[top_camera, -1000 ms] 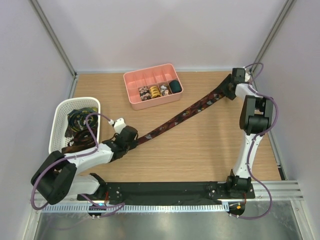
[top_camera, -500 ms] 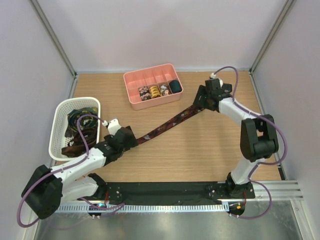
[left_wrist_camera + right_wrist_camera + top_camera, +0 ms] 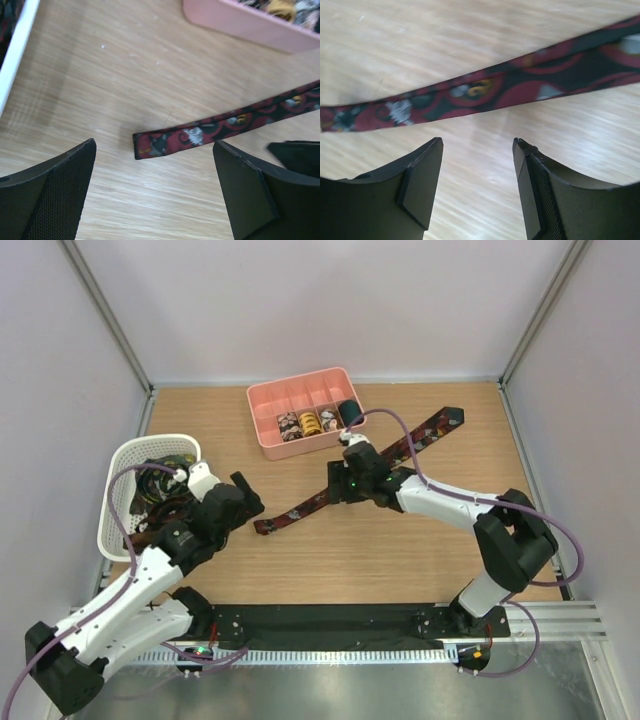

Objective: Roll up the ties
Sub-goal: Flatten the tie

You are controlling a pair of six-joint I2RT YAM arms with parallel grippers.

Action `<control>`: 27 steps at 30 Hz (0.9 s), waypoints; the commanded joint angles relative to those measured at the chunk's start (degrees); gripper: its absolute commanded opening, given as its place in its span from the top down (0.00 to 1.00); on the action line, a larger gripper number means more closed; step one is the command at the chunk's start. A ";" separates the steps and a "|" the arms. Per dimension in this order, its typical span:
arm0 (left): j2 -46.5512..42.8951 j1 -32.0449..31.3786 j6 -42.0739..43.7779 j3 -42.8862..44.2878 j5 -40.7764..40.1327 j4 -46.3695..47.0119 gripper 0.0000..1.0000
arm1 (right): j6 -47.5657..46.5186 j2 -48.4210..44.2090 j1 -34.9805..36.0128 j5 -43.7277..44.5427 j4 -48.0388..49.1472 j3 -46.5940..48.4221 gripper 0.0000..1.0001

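So, top view first: one dark red-printed tie (image 3: 300, 509) flat on the bench (image 3: 400, 550), running diagonally from beside the left tool (image 3: 248, 496) toward the far right corner. Right tool (image 3: 336, 488) low over its middle. Rolled ties (image 3: 310, 422) in the pink divided tray (image 3: 305, 446), loose ties (image 3: 160, 480) heaped in the white mesh basket (image 3: 115, 495).

Left wrist: fingers (image 3: 55, 200) spread wide, nothing gripped, narrow end of the tie on the wood between them.

Right wrist: fingers (image 3: 420, 185) apart too, tie just past the tips, not pinched.

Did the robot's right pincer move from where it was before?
Yes. The right pincer swung left from the far right corner to beside the pink tray, above the tie.
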 commanded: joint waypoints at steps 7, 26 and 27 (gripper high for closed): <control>-5.93 0.47 -0.61 1.67 -3.32 -5.19 0.00 | 5.30 12.91 7.36 -0.92 1.23 14.62 0.44; -6.46 0.47 0.53 -2.12 -3.41 -3.52 0.00 | 9.09 16.45 7.27 5.23 -0.62 14.73 0.48; -6.64 0.47 0.70 -2.21 -3.50 -3.52 0.00 | 9.09 16.79 7.10 5.23 -0.97 14.81 0.48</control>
